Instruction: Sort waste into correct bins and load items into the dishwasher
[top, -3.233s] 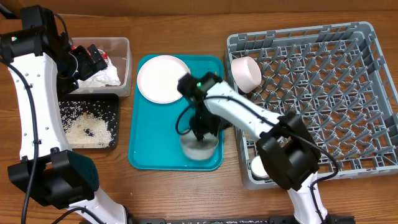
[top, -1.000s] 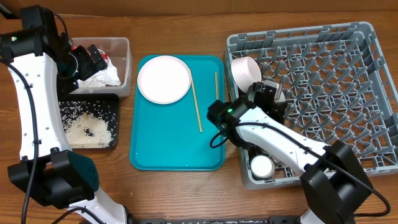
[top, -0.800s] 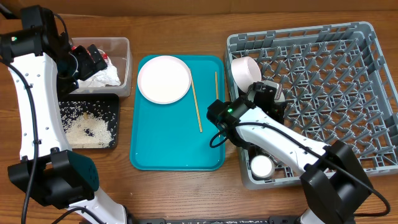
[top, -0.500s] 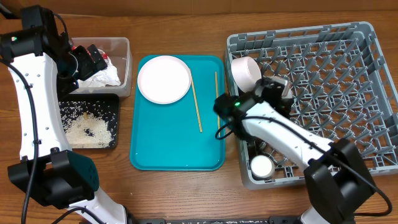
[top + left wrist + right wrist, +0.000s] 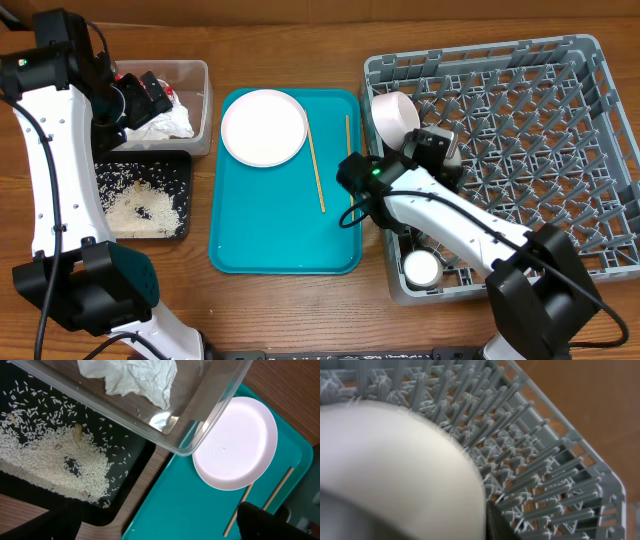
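Wooden chopsticks light, stiff, flat on tray – pinch mid-length; plate slick, grab rim; R gripper at rack, fingers' state can't tell

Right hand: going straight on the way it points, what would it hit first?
Probably the pegs of the grey rack, beyond the white bowl at its fingers; blur makes depth uncertain.

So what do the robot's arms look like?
The left arm and right arm are smooth white tubes joined by chunky black joints. Thin black cables loop alongside, and each arm has a tiny green light near a joint.
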Robot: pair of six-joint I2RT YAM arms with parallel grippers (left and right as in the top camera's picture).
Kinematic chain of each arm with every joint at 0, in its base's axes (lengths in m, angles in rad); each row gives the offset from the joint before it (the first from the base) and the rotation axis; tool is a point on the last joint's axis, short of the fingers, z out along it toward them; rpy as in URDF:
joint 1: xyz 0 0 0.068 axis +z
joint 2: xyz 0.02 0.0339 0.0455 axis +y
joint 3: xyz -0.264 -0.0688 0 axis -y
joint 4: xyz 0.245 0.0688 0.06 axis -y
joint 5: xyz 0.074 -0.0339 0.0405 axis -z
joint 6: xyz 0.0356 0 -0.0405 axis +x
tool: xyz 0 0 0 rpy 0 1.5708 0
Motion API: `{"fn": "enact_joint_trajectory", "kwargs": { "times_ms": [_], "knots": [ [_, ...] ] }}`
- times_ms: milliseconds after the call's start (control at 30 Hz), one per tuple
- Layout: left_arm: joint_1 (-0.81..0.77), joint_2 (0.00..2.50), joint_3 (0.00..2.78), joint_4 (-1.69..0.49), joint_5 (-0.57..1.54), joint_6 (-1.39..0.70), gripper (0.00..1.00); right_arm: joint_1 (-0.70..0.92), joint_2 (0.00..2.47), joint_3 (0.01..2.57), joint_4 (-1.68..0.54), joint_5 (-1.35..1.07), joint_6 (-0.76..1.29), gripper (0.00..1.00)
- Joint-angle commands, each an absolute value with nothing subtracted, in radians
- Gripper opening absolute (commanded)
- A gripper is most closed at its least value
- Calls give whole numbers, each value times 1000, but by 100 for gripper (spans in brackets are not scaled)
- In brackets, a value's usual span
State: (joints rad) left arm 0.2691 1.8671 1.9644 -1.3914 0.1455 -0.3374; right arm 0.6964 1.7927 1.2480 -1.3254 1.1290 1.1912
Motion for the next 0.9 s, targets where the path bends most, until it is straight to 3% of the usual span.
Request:
{"fn": "enact_joint_trajectory", "kwargs": {
  "times_ms": [0, 133, 333, 400, 633, 867],
  "knots": [
    [268, 1845, 1975, -1390, 138, -325, 100, 718, 1784, 1245, -1339, 1058, 1170, 26],
    [268, 1845, 1975, -1390, 138, -325, 100, 718, 1784, 1252, -1368, 1021, 1170, 33],
    [268, 1845, 1975, -1390, 138, -325, 100, 720, 1784, 1335, -1456, 944, 1170, 34],
    [268, 1845, 1975, -1390, 138, -325, 100, 720, 1784, 1380, -1478, 904, 1160, 39],
    [268, 1845, 1975, -1390, 138, -325, 100, 721, 1784, 1515, -1390, 588, 748, 41],
    [268, 1845, 1975, -1390, 138, -325, 100, 721, 1784, 1520, -1333, 442, 676, 41]
  ]
}}
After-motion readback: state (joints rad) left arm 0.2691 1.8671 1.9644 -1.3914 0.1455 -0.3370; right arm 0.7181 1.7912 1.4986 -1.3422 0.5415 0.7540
